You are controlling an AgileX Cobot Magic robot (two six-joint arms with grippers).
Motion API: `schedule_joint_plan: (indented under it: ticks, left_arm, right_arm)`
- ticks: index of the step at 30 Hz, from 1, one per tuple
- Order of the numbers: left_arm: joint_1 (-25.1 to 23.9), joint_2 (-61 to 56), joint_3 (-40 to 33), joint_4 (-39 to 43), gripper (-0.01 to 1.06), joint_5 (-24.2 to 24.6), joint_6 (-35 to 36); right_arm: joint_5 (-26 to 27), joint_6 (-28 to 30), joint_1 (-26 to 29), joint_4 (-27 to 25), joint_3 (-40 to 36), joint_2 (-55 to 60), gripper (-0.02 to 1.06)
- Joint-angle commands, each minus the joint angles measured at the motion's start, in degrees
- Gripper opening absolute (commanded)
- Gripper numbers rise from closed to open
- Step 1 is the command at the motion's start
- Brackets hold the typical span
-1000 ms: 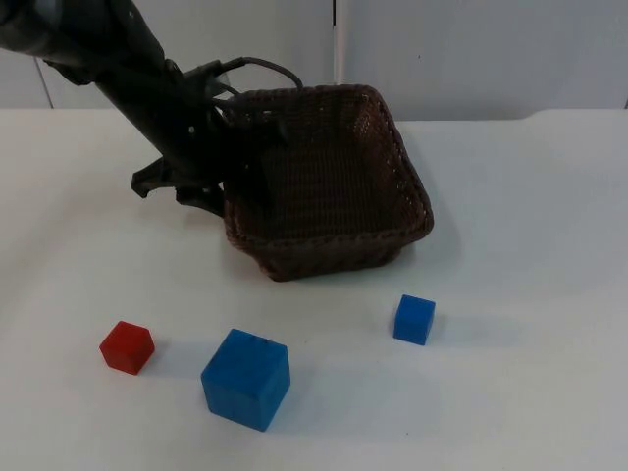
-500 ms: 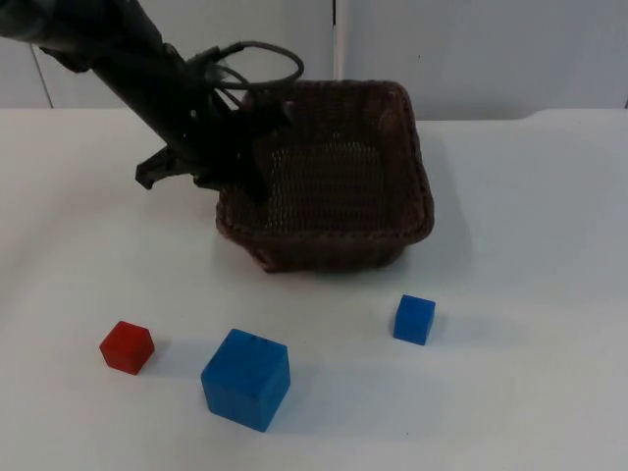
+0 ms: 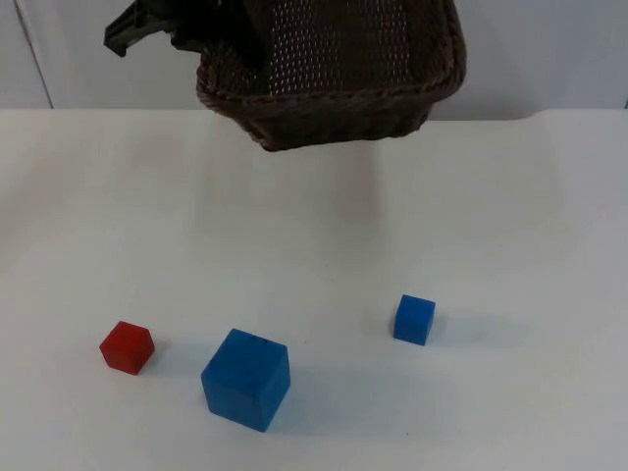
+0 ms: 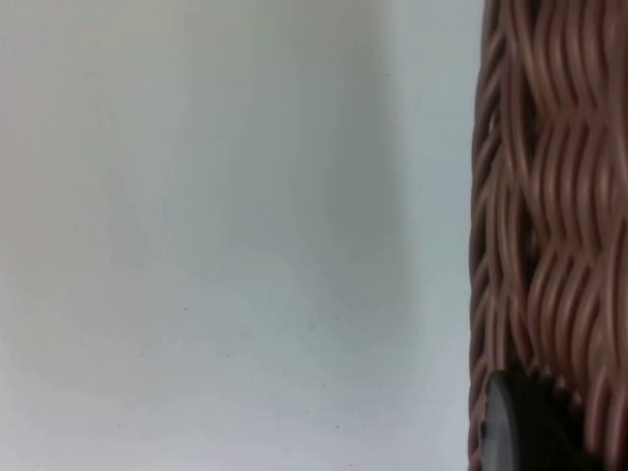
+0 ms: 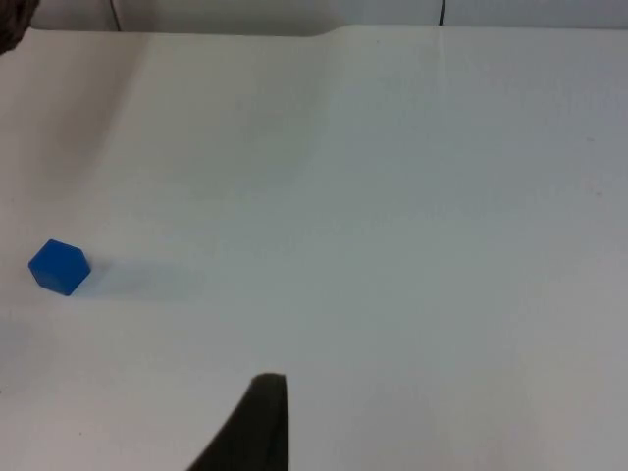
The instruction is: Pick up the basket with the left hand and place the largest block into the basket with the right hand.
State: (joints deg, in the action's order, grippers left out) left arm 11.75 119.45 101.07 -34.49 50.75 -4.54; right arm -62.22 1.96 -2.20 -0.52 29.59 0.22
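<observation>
While left gripper [image 3: 231, 44] fingers clamp one basket [image 3: 334, 93] aloft | blocks: two blue, one red; right fingers: cannot tell

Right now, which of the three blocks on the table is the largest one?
The large blue block, at the front between the red block and the small blue block; both others are clearly smaller.

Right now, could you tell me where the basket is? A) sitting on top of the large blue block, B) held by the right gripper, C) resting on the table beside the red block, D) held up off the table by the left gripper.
D: the basket hangs above the white table, held at its rim by the left gripper, with all three blocks lying apart from it below.
</observation>
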Motion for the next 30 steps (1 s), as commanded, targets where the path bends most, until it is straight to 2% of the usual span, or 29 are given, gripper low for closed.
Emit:
schedule_joint_plan:
  ticks: [1,17,26,30]
  left_arm:
    - [0.2,-1.2,0.3,-0.6,0.0,0.4,0.3]
    - [-0.5,-1.2,0.3,1.5,0.0,5.2,-0.1]
    - [-5.9,-1.2,0.3,1.6,0.0,13.3,-2.9]
    - [-8.3,-1.8,0.3,2.0,0.0,15.1,-3.6]
  right_arm:
    - [0.5,0.2,0.4,0.1,-0.2,-0.2,1.05]
    - [0.5,0.2,0.4,0.2,-0.2,-0.2,1.05]
    - [0.5,0.2,0.4,0.2,-0.2,-0.2,1.05]
    - [0.5,0.2,0.4,0.2,-0.2,-0.2,1.05]
